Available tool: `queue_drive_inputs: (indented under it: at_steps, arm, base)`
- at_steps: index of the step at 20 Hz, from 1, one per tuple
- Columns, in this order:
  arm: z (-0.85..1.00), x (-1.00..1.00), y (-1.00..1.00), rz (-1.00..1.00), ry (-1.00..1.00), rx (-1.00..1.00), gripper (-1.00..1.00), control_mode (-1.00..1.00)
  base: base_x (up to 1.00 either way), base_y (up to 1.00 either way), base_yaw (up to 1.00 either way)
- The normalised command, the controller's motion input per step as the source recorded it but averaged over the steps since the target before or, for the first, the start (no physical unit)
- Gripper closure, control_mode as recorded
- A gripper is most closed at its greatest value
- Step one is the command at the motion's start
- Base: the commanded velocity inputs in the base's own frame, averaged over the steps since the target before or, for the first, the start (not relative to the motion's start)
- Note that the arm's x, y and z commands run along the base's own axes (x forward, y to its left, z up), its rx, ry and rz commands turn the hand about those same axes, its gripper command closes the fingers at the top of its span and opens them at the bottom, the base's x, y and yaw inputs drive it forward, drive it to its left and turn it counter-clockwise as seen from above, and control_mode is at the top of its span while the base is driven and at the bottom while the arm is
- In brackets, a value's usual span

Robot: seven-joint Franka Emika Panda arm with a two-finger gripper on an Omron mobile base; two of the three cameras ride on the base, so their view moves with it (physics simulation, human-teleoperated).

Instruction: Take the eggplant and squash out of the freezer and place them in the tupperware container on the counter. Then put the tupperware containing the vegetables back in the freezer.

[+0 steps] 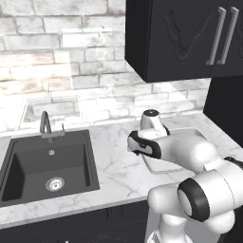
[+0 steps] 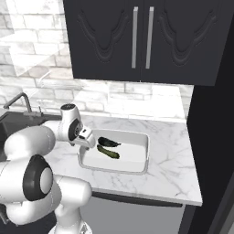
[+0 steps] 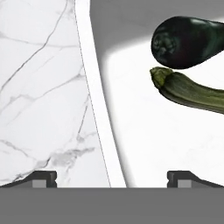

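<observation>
The eggplant (image 3: 188, 41) and squash (image 3: 192, 89) lie side by side in the tupperware container (image 2: 137, 162) on the counter (image 2: 173, 176). The gripper (image 3: 111, 177) hovers wide open and empty, straddling its left rim, likely the best hold on a light, thin, slippery tray.

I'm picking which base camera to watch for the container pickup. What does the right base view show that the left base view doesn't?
Right base view: the eggplant and squash lying in the tupperware container.
Left base view: the whole black sink, with its drain.
Both: the marble counter, the faucet, the black wall cabinets and the arm.
</observation>
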Motion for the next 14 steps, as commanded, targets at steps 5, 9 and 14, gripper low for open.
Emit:
queue_drive_inputs:
  at_steps: [5, 9, 14]
  arm:
    - [-0.23, 0.18, 0.0, 0.0, 0.02, 0.0, -1.0, -1.0]
    - [-0.23, 0.11, 0.0, 0.0, 0.02, 0.0, -1.0, -1.0]
    - [-0.2, 0.05, 0.0, 0.0, 0.02, 0.0, -1.0, -1.0]
  base:
    - [0.0, 0.0, 0.0]
    - [0.0, 0.0, 0.0]
    - [0.0, 0.0, 0.0]
